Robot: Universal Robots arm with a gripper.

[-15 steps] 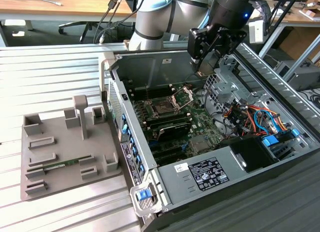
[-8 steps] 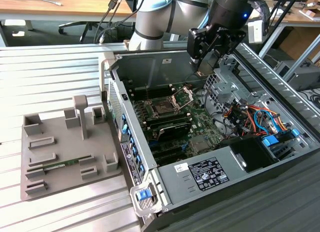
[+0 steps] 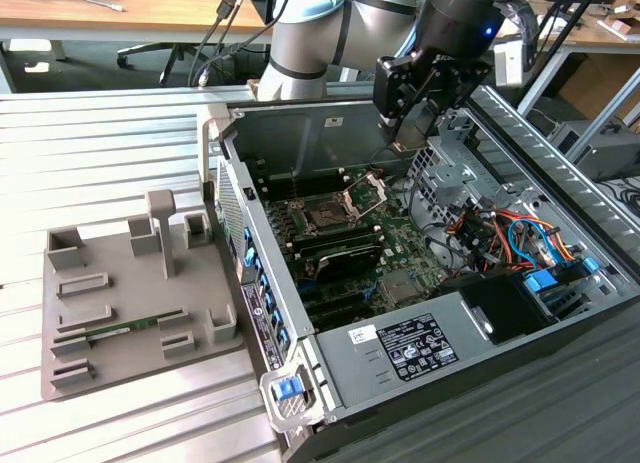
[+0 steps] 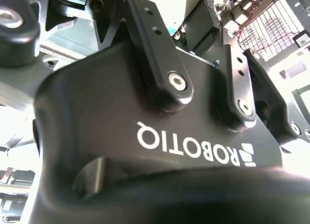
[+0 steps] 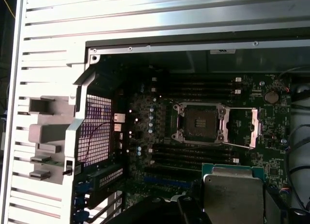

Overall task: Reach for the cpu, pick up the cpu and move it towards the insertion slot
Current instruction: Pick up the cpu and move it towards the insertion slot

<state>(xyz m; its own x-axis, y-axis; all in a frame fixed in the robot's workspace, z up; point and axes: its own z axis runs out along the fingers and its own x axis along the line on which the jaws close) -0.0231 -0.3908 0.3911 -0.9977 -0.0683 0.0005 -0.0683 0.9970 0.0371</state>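
CPU (image 5: 233,195), a small flat square chip with a pale silvery top and a green edge, is pinched in the black gripper (image 3: 408,133) above the open computer case (image 3: 560,328); in the first wrist view it hangs just beside the insertion slot (image 5: 200,122), a small dark square socket with a silvery frame and its hinged metal bracket (image 5: 254,128) swung open. In the exterior view the gripper hovers over the case's far corner, the slot (image 3: 327,219) lower down on the green motherboard (image 3: 385,263). The case lies on its side on a ribbed grey metal tabletop (image 3: 100,153), holding the board, long black memory slots, a drive cage (image 3: 450,173) and bundled orange and blue cables (image 3: 505,233) near its edge on the exterior view's right. A grey plastic tray (image 3: 130,303) with rectangular recesses sits by the tabletop's edge on the exterior view's left, with a thin green memory stick (image 3: 125,331) in it. Wooden desks (image 3: 110,8) stand beyond the table
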